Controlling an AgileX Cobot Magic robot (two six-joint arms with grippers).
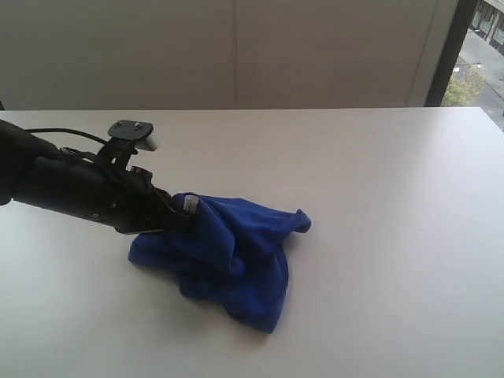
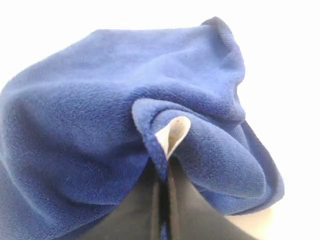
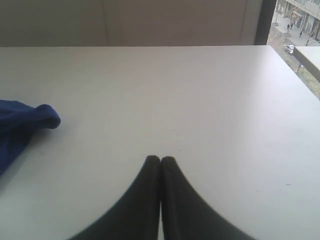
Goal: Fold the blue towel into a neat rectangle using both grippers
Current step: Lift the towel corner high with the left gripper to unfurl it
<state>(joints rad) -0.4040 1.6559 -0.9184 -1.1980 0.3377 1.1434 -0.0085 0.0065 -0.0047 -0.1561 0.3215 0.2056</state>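
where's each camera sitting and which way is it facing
Exterior view: raised, off the arms, facing the wall across the table; left gripper pinches the blue towel.
Left wrist view: on the left wrist, looking along its fingers into the towel's label.
Right wrist view: on the right wrist, over the shut right gripper, facing the wall across the table.
All three show the towel.
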